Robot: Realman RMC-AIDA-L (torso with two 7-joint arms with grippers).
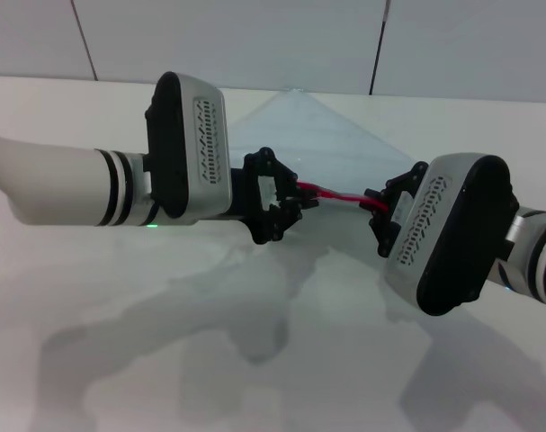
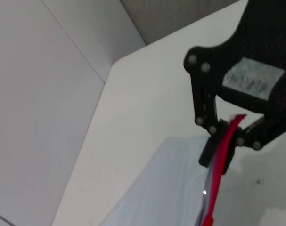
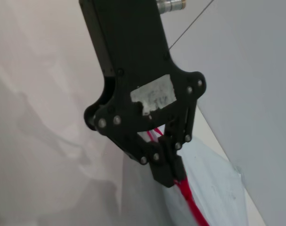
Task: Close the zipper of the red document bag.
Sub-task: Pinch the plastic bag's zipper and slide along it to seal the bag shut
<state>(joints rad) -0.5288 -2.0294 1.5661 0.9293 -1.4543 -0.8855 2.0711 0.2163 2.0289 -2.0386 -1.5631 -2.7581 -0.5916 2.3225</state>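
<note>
Head view: one translucent pale blue-grey plastic document bag (image 1: pixel 308 135) is lifted off the white table (image 1: pixel 120 360). Its thin bright red zipper (image 1: pixel 331 193) stretches between two black grippers: the left gripper (image 1: pixel 286 214) clamps one end, the right gripper (image 1: pixel 379 209) the other.

Left wrist view: the right gripper (image 2: pixel 221 141) pinches the zipper (image 2: pixel 218 174) beside grey wall panels (image 2: pixel 39 94).

Right wrist view: the left gripper (image 3: pixel 173 172) is nipped on the zipper (image 3: pixel 192 205).
</note>
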